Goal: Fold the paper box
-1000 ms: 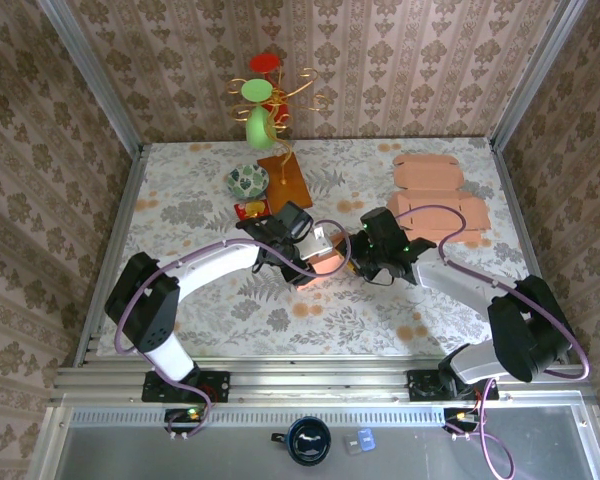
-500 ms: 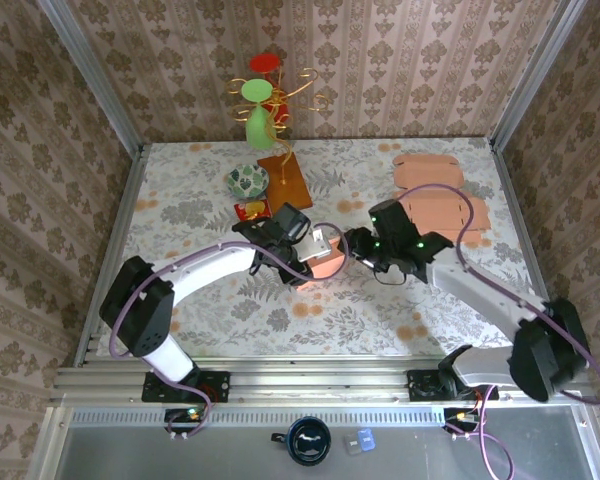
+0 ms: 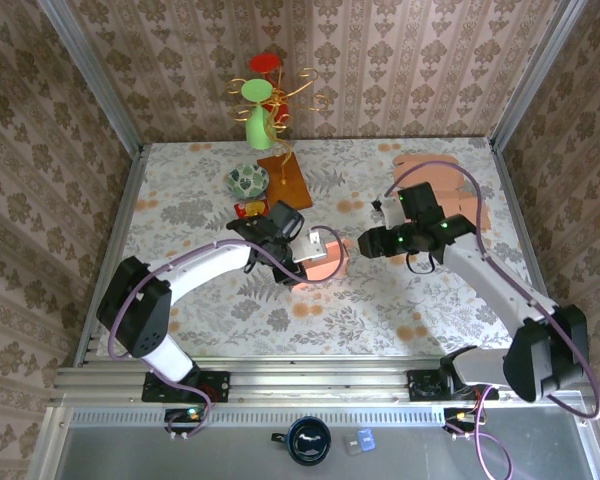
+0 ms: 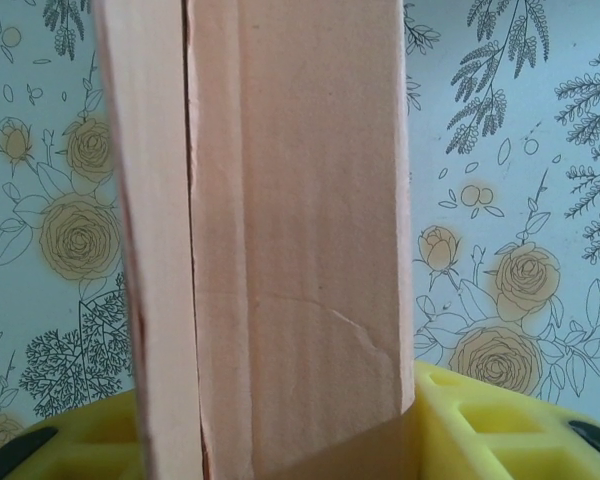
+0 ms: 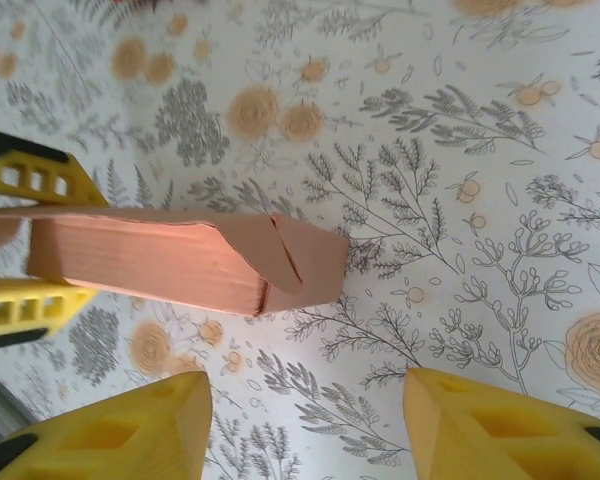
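Quick progress check: I'm pinching the box (image 3: pixel 325 258) in my left gripper (image 3: pixel 308 252), with the pads (image 4: pixel 500 420) pressed onto its two sides, so it's sticking straight out past those fingertips. My right gripper (image 3: pixel 365 243) is hanging just off the box's free end, fingers spread wide and touching nothing.

As far as I can judge, most of the folding is done. It's already a long closed-looking body, not a flat sheet (the flats (image 3: pixel 412 165) are lying well behind my right fingers). What's probably left is finishing that free end and squaring up a side.

The views are telling me different things:

- **Right wrist:** I'm seeing the box (image 5: pixel 180 260) ahead of my spread right gripper (image 5: pixel 302 390), more toward the left finger. The end flap is sitting on a diagonal seam, which looks tucked but not flush. The box is hovering over the table (image 5: pixel 480 200).
- **Left wrist:** I'm only getting the long face (image 4: pixel 290 250) here. There's a lengthwise seam near the left pad and a small crease, and neither is visible from the other side.
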Robot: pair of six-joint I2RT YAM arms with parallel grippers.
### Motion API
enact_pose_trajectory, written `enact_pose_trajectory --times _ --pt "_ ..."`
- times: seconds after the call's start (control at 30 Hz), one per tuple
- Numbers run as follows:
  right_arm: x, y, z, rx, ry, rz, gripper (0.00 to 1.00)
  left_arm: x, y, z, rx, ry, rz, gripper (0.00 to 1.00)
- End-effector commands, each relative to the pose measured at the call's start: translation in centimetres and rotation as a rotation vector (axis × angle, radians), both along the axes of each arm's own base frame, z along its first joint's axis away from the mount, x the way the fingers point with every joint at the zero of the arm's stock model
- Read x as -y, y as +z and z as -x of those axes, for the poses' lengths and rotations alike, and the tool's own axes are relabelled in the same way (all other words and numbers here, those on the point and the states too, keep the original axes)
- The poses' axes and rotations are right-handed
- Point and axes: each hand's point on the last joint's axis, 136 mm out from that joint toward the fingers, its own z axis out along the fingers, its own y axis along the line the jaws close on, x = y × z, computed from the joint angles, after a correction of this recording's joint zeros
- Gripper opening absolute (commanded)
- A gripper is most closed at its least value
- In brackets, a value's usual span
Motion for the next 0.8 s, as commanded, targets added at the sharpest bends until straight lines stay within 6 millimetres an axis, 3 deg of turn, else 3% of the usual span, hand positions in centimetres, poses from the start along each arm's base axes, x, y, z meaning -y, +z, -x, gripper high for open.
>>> enact_pose_trajectory --times 0.0,0.27,0.77 --pt "-0.8 0.1 0.2 0.009 0.121 0.040 0.56 -0.6 0.5 1.0 -0.023 -0.042 0.008 0.49" --pt "-3.4 -1.8 -0.3 -0.046 0.207 0.055 0.55 -0.7 0.0 0.9 -0.033 -0.039 0.005 0.49" --pt "-4.6 -2.2 -1.7 -0.044 0.222 0.115 0.29 -0.4 0.1 0.5 -0.031 -0.038 0.009 0.49"
